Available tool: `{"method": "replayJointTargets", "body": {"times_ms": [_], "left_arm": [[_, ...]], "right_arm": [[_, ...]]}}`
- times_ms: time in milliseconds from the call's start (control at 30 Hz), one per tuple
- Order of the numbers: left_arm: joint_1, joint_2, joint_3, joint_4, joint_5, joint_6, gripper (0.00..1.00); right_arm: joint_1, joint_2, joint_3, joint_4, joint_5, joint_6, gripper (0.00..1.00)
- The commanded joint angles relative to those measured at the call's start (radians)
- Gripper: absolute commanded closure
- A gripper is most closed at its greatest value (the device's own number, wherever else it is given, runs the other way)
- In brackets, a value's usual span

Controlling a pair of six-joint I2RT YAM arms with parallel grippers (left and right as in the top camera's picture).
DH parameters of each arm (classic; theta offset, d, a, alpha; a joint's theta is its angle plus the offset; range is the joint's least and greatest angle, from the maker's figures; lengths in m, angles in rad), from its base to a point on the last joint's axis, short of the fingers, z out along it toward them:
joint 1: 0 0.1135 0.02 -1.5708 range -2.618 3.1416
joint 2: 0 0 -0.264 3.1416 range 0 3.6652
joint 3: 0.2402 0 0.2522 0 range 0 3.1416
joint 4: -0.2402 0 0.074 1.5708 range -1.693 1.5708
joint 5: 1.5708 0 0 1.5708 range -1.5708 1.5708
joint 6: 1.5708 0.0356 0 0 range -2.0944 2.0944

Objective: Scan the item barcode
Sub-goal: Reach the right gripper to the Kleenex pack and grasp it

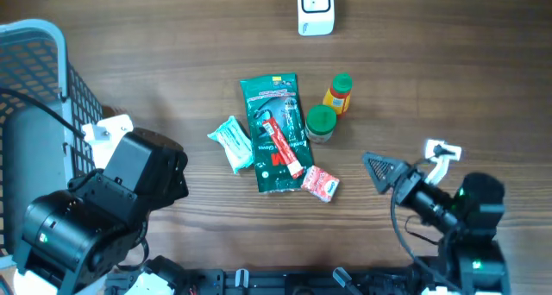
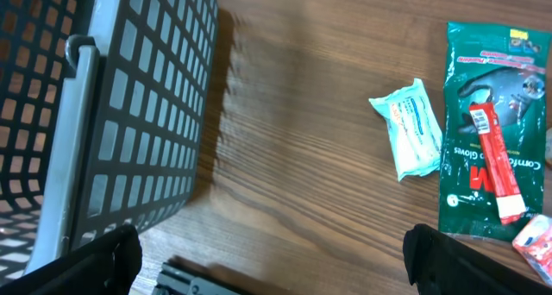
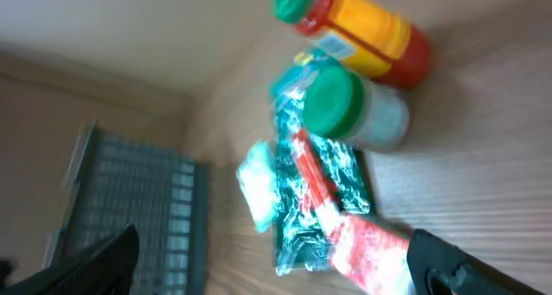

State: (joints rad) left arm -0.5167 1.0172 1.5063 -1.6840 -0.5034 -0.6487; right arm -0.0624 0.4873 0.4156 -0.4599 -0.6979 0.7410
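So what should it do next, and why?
Probably move the right gripper leftward toward the red packet, which looks like the closest item to it. It is open and empty, and every item lies untouched. The scanner sits far beyond them, so something must be picked up before a barcode can be shown to it.

Mock shop checkout, wooden table (image 1: 172, 62), grey shopping basket (image 1: 43, 32), white barcode scanner (image 1: 316, 10), packaged goods (image 1: 278, 131)

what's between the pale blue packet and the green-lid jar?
The green gloves pack, with a red tube lying on it, sits between the pale blue packet and the green-lid jar. The overhead view shows this best.
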Motion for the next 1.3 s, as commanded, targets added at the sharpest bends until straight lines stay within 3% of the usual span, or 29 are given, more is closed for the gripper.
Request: {"method": "replayJointTargets", "body": {"times_ms": [0,167,233,267,367,567,700,800,1000,1100,1200,1233,1267], "left_arm": [[0.005,-0.003,-0.005,0.000,0.002,-0.013,0.00],[0.005,-0.003,-0.005,0.000,0.002,-0.013,0.00],[0.005,-0.003,-0.005,0.000,0.002,-0.013,0.00],[0.005,-0.003,-0.005,0.000,0.002,-0.013,0.00],[0.005,-0.003,-0.005,0.000,0.002,-0.013,0.00],[0.005,-0.003,-0.005,0.000,0.002,-0.013,0.00],[0.005,-0.003,-0.005,0.000,0.002,-0.013,0.00],[0.005,-0.003,-0.005,0.000,0.002,-0.013,0.00],[0.005,-0.003,-0.005,0.000,0.002,-0.013,0.00],[0.005,-0.003,-0.005,0.000,0.002,-0.013,0.00],[0.005,-0.003,-0.005,0.000,0.002,-0.013,0.00],[0.005,-0.003,-0.005,0.000,0.002,-0.013,0.00],[0.005,-0.003,-0.005,0.000,0.002,-0.013,0.00]], "right_arm": [[0.024,0.202,0.195,-0.127,0.115,-0.139,0.01],[0.116,0.377,0.291,-0.224,0.115,-0.152,0.00],[0.169,0.448,0.273,-0.270,0.117,-0.303,0.03],[0.181,0.481,0.259,-0.293,0.126,-0.286,0.04],[0.196,0.583,0.207,-0.290,0.124,-0.182,0.32],[0.278,0.790,0.146,-0.195,0.131,-0.056,0.33],[0.336,0.868,0.146,-0.144,0.216,0.136,0.32],[0.380,0.910,0.146,-0.102,0.277,0.219,0.37],[0.419,0.971,0.146,0.051,0.302,0.253,0.44],[0.418,0.996,0.146,0.058,0.335,0.266,0.54],[0.418,1.016,0.146,0.063,0.331,0.263,0.88],[0.418,1.016,0.146,0.062,0.326,0.253,0.96],[0.418,1.016,0.146,0.063,0.311,0.240,0.96]]}}
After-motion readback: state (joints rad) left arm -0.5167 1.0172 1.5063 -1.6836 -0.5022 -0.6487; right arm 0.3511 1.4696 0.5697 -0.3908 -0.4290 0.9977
